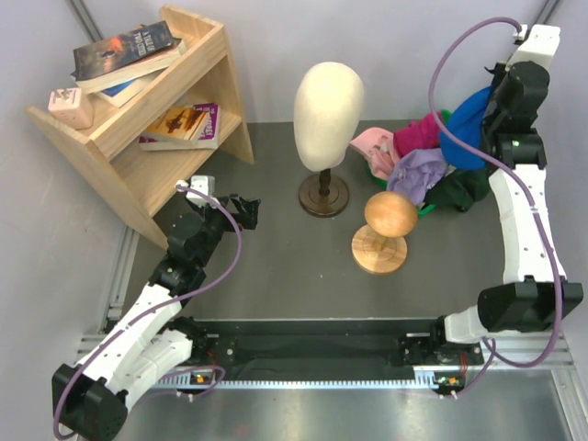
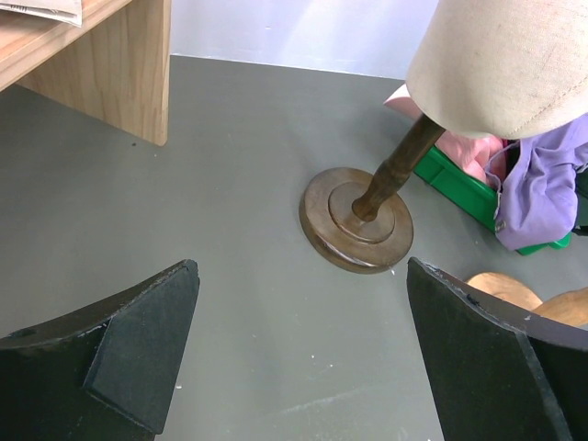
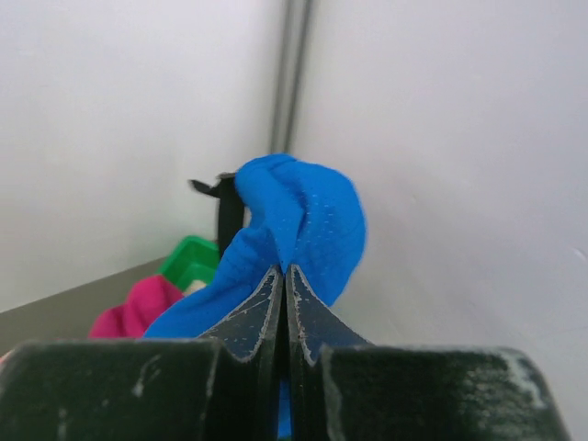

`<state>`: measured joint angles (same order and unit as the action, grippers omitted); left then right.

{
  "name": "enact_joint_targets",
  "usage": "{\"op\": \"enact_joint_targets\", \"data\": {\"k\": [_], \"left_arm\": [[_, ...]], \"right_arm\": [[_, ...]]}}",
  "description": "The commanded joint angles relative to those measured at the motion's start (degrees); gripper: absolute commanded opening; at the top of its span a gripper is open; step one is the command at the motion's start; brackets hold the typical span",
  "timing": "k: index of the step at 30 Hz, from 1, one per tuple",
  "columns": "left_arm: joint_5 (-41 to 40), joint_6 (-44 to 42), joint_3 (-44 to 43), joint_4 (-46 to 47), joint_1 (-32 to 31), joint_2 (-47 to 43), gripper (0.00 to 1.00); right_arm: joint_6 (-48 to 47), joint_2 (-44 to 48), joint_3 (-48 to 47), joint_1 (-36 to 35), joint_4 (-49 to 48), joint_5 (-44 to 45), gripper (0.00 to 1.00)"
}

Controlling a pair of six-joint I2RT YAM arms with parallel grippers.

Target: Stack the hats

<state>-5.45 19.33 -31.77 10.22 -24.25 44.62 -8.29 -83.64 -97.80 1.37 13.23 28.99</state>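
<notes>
The soft blue fabric baseball cap (image 3: 294,220) is pinched in the right fingers (image 3: 266,308), which are pressed together on a fold of it, while the rest bunches just beyond their tips. Below them the magenta cap (image 3: 138,308), lavender cap (image 1: 418,175), light pink cap (image 1: 372,142) and black cap (image 1: 459,191) lie heaped at a green tray (image 3: 193,262). The left fingers (image 2: 138,349) stand wide apart, holding nothing, over the grey surface (image 2: 230,165), with the round dark wooden base (image 2: 358,225) of the cream mannequin head (image 2: 505,64) just ahead of them.

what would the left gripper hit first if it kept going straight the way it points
Can't be told; the round base of the mannequin stand shows ahead of the open left gripper, but depth and the gripper's exact line are unclear, so what it would meet first stays open.
</notes>
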Motion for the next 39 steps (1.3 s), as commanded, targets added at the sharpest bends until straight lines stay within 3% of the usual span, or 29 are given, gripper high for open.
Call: {"op": "enact_joint_targets", "data": {"k": [1,7,20,30,39], "left_arm": [[0.18,-0.35,-0.05,1.47,0.08,-0.15,0.99],[3.17,-0.61,-0.22,1.73,0.08,0.20,0.99],[8.26,0.00,-1.28,2.26,0.08,1.43,0.99],[9.15,0.18,-1.10,2.53,0.08,1.26,0.99],[8.70,0.27,-0.84,2.53,0.08,1.52,0.99]], "right_arm": [[0.83,7.60,1.82,-4.70,-3.30,-5.08,0.00],[-4.62,10.77,2.17,-17.60,-1.28,5.97,0.00],[-5.33,21.58,5.87,-32.12,6.36,12.93,0.00],[0.38,28.96,4.63,-33.97,11.11,6.79,0.00],[9.86,32.39,11.39,-33.97,15.15,-8.76,0.00]]}}
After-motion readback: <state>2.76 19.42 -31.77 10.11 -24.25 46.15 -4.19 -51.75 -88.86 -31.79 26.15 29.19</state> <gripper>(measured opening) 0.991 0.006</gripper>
